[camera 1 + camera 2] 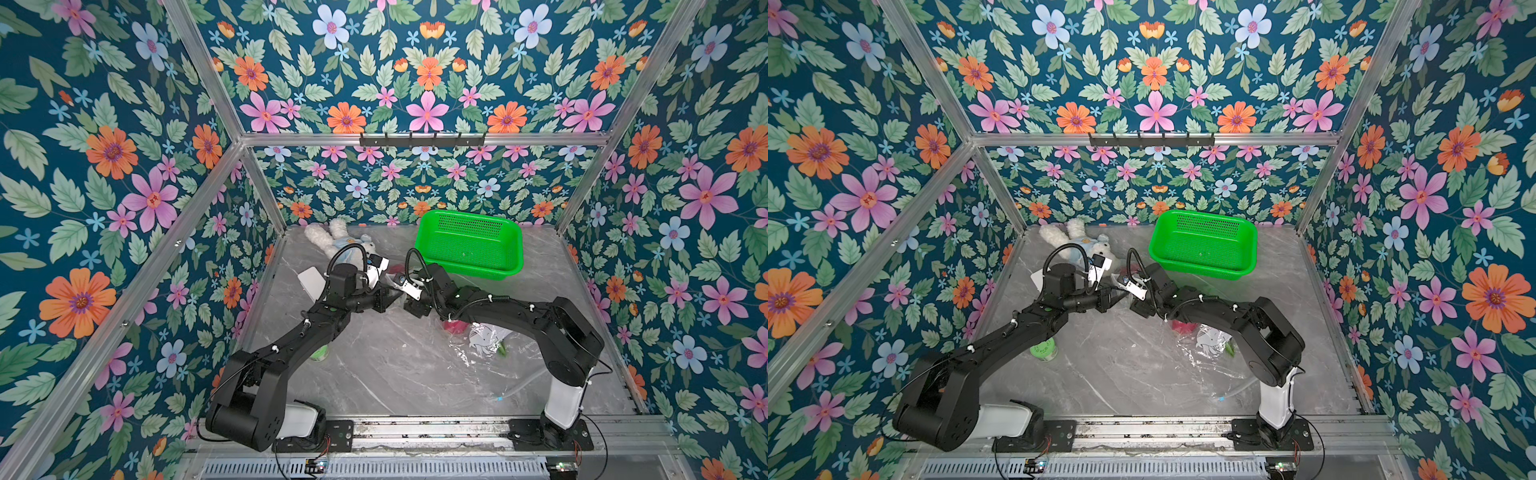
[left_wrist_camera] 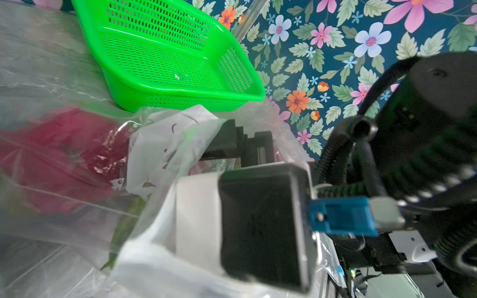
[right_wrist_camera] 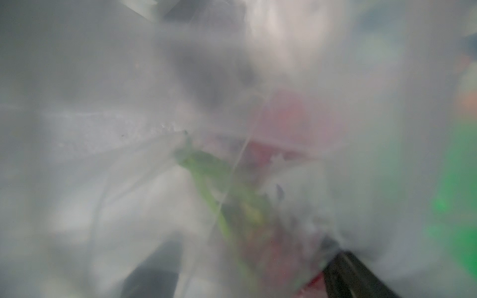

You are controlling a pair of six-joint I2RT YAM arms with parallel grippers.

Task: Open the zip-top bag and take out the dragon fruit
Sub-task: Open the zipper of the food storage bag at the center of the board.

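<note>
Top views both put the bagged dragon fruit (image 1: 455, 326) at four o'clock from the right gripper (image 1: 409, 308), its jaws open, nearer it than the left gripper (image 1: 395, 296), which is pinched closed, seemingly on the zip-top bag (image 1: 478, 347) film.

one basket (image 1: 469, 227), one plush toy (image 1: 332, 237), one zip-top bag (image 1: 478, 347), one visible dragon fruit (image 2: 64, 154).

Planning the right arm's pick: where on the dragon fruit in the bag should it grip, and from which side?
Likely across the magenta body of the dragon fruit, coming from the side of the right gripper: it lies on its side in the zip-top bag, rounded body nearest, green end pointing away.
</note>
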